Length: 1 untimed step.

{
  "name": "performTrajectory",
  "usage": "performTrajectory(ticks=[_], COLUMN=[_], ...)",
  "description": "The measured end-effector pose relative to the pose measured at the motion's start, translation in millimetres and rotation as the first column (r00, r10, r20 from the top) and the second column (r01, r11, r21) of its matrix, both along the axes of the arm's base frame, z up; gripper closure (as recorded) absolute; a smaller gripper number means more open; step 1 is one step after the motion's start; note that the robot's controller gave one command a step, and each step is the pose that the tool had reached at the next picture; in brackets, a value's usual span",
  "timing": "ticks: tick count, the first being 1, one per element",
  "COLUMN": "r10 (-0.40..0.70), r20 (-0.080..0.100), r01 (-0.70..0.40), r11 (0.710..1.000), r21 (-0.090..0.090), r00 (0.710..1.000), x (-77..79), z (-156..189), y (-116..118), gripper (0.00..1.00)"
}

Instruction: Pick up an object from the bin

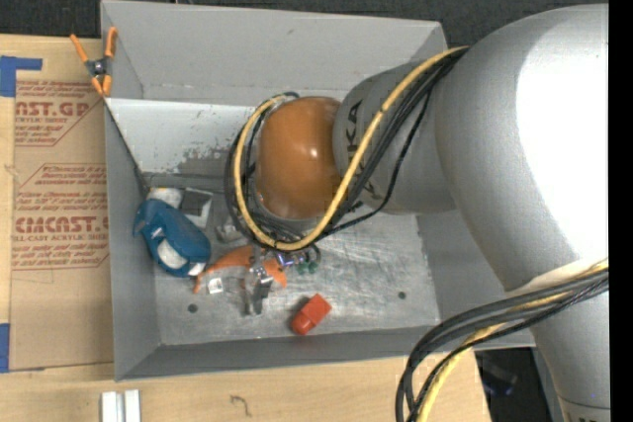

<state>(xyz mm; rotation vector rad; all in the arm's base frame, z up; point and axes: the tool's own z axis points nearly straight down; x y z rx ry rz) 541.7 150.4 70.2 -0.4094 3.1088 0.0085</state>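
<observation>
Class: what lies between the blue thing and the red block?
An orange piece and the pincer over it, in the camera view.

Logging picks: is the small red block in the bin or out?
In: red block lies on the bin floor, apart from the claw.

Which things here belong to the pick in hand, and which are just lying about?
In the job:
gripper, down in the bin
orange thing right beneath it

Lying about:
blue-and-white thing by the left wall
red block near the front wall
small green piece beside the gripper
</observation>
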Motion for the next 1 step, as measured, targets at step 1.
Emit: performTrajectory(ticks=[1], r10=[0.183], r20=[0.002], r01=[-0.183], r11=[0.983], r21=[-0.003], r00=[0.983], x=[3.6], z=[2.6], y=[1.7], gripper=[1.00])
